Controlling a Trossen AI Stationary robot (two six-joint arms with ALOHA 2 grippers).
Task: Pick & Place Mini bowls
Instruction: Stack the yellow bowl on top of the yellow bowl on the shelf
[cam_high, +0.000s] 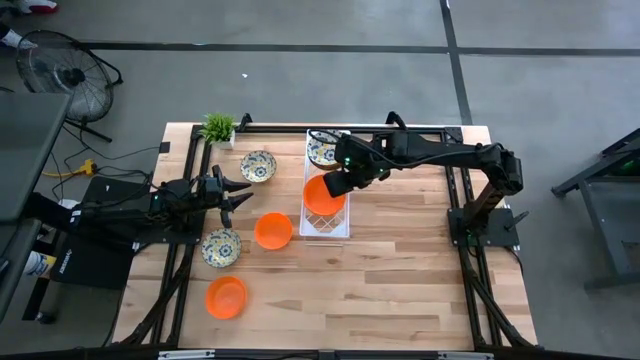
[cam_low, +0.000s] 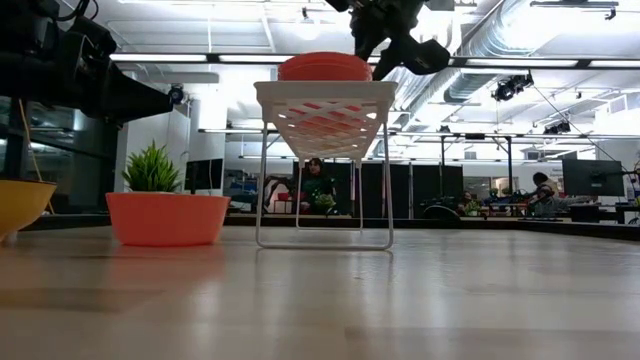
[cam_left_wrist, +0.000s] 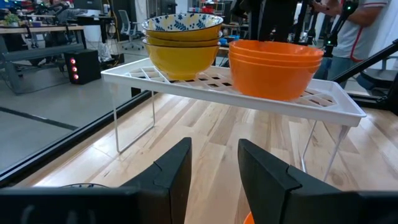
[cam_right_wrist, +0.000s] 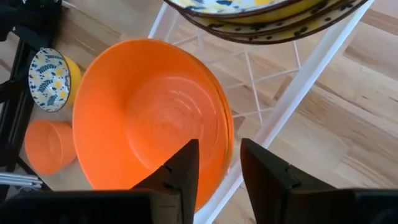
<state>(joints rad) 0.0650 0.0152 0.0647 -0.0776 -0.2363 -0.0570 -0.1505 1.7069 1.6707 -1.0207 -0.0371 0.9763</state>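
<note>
While my right tool (cam_high: 335, 183) hangs just above the stack of orange bowls (cam_high: 323, 195) on the white wire rack (cam_high: 325, 226), its fingers stand parted with a plain gap between them and nothing pinched. On the same rack, at its far end, sits the stack of patterned bowls (cam_high: 322, 149), cream with blue and yellow flowers inside and yellow outside. From desk height the orange stack shows as a rim on top of the rack, with my right tool directly over it.

My left tool (cam_high: 238, 192) waits well above the desk (cam_high: 400, 270) on the left side, fingers spread and empty, pointing toward the rack.

Four bowls lie loose on the desk. One patterned bowl (cam_high: 258, 166) rests near the small green plant (cam_high: 218, 127); another patterned bowl (cam_high: 221, 247) lies nearer the front, beside my left arm. An orange bowl (cam_high: 272, 230) sits just left of the rack, possibly touching its foot, though I cannot be sure from above. A second orange bowl (cam_high: 226, 297) lies well apart, toward the front edge.
</note>
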